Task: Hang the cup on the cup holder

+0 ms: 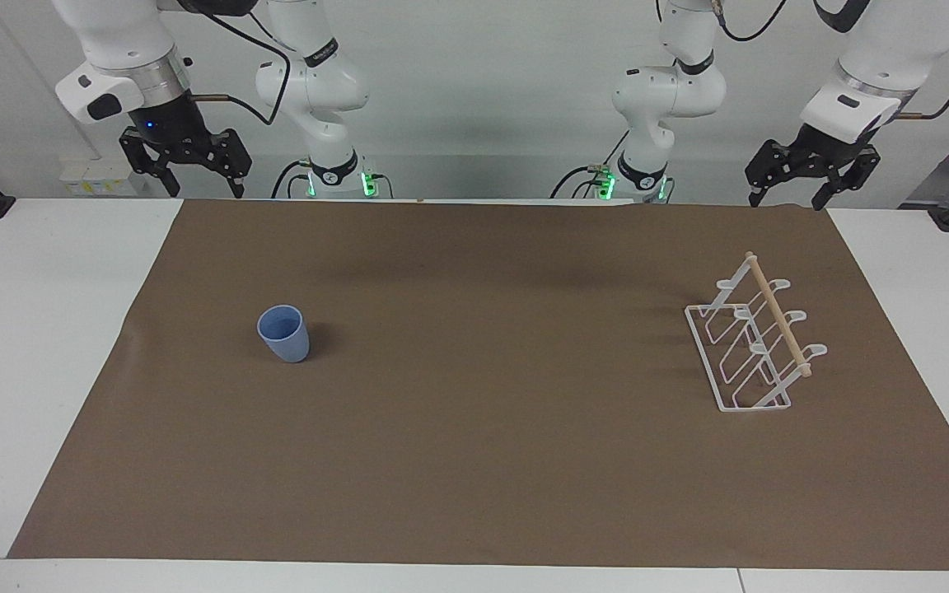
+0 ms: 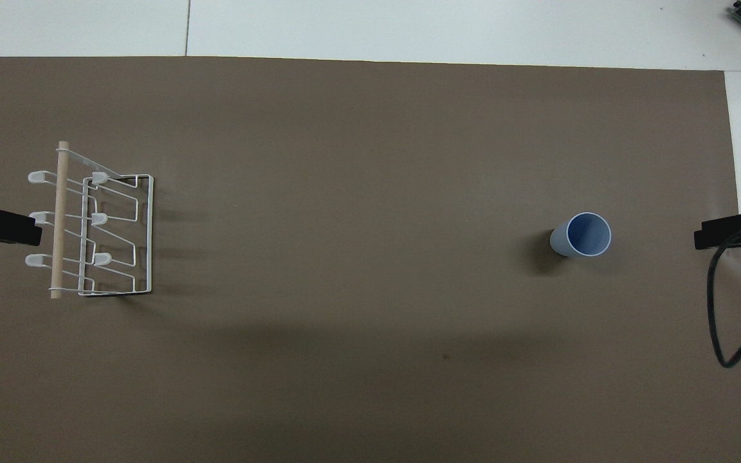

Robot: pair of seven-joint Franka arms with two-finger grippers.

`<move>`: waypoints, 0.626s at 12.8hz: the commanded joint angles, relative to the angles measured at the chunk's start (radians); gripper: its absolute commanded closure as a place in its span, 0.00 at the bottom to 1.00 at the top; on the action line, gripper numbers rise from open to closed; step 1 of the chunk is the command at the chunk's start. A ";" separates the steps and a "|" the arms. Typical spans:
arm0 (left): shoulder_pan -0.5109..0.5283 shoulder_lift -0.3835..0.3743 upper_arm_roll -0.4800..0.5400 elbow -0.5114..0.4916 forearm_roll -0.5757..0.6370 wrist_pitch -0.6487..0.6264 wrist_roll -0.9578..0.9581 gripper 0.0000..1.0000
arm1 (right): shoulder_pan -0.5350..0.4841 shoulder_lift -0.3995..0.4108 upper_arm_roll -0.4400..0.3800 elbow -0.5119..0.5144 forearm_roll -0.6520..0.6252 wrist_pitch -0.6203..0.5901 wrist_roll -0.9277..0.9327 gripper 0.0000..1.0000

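Starting out, we see the cup (image 1: pixel 283 333) upright, far from the cup holder (image 1: pixel 754 346); left gripper (image 1: pixel 796 196) and right gripper (image 1: pixel 204 188) spread wide, empty.

White table under a brown mat, plain wall.
The brown mat (image 1: pixel 483 395) covers most of the white table (image 1: pixel 38 346), leaving bare strips at 3 and 9 o'clock; a pale wall (image 1: pixel 483 91) runs along 12 o'clock, evenly lit.

Facing view: high, across the tabletop (image 1: pixel 46 346), toward the robots — overhead: steeply down from their end; shared, the brown mat (image 1: pixel 474 428).
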 commanded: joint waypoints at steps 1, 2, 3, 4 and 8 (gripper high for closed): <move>-0.006 -0.027 0.005 -0.030 -0.009 -0.004 -0.007 0.00 | 0.002 -0.025 0.023 -0.020 0.001 -0.024 0.110 0.00; -0.006 -0.027 0.006 -0.028 -0.009 -0.004 -0.007 0.00 | 0.001 -0.025 0.028 -0.019 0.001 -0.024 0.111 0.00; -0.006 -0.027 0.005 -0.028 -0.009 -0.004 -0.005 0.00 | 0.001 -0.024 0.028 -0.017 0.001 -0.021 0.110 0.00; -0.006 -0.027 0.005 -0.028 -0.009 -0.005 -0.005 0.00 | 0.001 -0.024 0.028 -0.017 0.001 -0.019 0.108 0.00; -0.004 -0.027 0.006 -0.025 -0.023 -0.002 -0.005 0.00 | 0.001 -0.025 0.028 -0.017 0.012 -0.021 0.108 0.00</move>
